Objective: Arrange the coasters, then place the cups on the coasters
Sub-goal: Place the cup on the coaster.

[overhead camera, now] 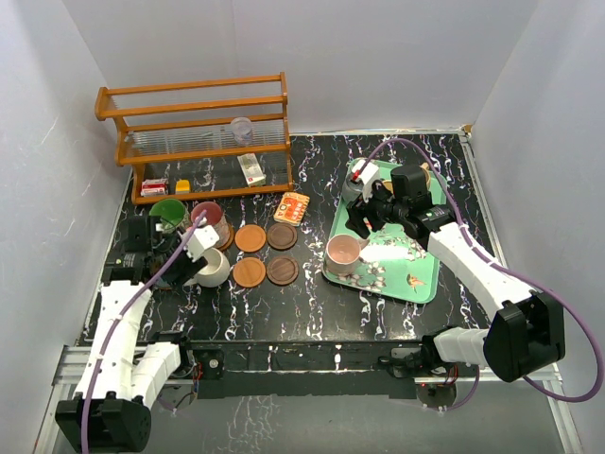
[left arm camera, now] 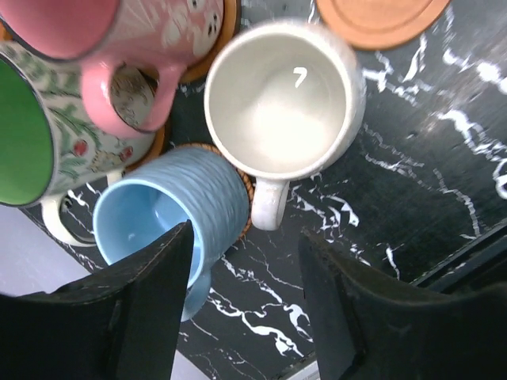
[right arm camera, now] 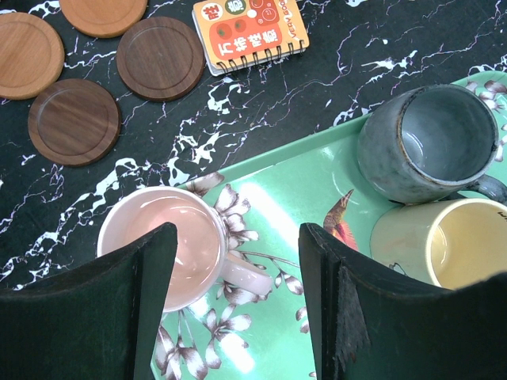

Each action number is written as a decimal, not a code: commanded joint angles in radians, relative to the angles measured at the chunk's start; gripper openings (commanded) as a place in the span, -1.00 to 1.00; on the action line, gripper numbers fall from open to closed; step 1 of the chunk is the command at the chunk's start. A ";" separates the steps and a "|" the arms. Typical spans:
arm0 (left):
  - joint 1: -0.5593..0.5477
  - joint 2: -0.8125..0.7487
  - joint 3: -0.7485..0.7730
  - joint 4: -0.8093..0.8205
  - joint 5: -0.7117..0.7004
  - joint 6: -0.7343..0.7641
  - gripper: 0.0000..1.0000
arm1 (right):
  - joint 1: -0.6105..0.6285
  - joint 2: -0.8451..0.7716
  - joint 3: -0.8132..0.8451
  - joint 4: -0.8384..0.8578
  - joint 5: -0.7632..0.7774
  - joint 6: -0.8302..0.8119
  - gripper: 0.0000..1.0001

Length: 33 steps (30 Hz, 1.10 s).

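My left gripper (left arm camera: 245, 309) (overhead camera: 203, 257) is open and holds nothing. Just ahead of its fingers an off-white cup (left arm camera: 277, 103) (overhead camera: 213, 268) stands upright, its handle pointing at the gap. Beside it a blue cup (left arm camera: 170, 206) rests on a coaster edge (left arm camera: 247, 190), next to a pink cup (left arm camera: 150, 36) and a green-lined cup (left arm camera: 32, 134) (overhead camera: 168, 213). Bare coasters (overhead camera: 250, 237) (overhead camera: 282, 235) (overhead camera: 250, 272) (overhead camera: 282, 270) lie mid-table. My right gripper (right arm camera: 238, 301) (overhead camera: 364, 225) hangs open over the green tray (right arm camera: 317, 182) (overhead camera: 416, 284), the handle of a pale pinkish cup (right arm camera: 162, 245) (overhead camera: 345, 251) below and ahead of its fingers. Grey (right arm camera: 428, 142) and yellow (right arm camera: 451, 241) cups share the tray.
A wooden rack (overhead camera: 194, 132) stands at the back left with a clear plastic cup (overhead camera: 241, 126) on it and small boxes (overhead camera: 153, 187) underneath. An orange patterned card (overhead camera: 293, 208) (right arm camera: 249, 32) lies between the coasters and the tray. White walls close in both sides.
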 commanded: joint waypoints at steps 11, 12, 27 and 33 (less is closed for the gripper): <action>-0.016 0.206 0.257 -0.073 0.410 -0.126 0.17 | -0.006 -0.010 -0.006 0.032 -0.009 -0.007 0.23; -0.026 0.224 0.265 -0.071 0.422 -0.117 0.17 | -0.008 -0.012 -0.008 0.033 -0.006 -0.007 0.23; -0.349 0.402 0.222 -0.013 0.275 0.089 0.16 | -0.109 -0.041 -0.029 0.030 -0.075 0.003 0.24; -0.398 0.469 0.201 -0.021 0.171 0.145 0.16 | -0.128 -0.039 -0.031 0.028 -0.092 0.006 0.24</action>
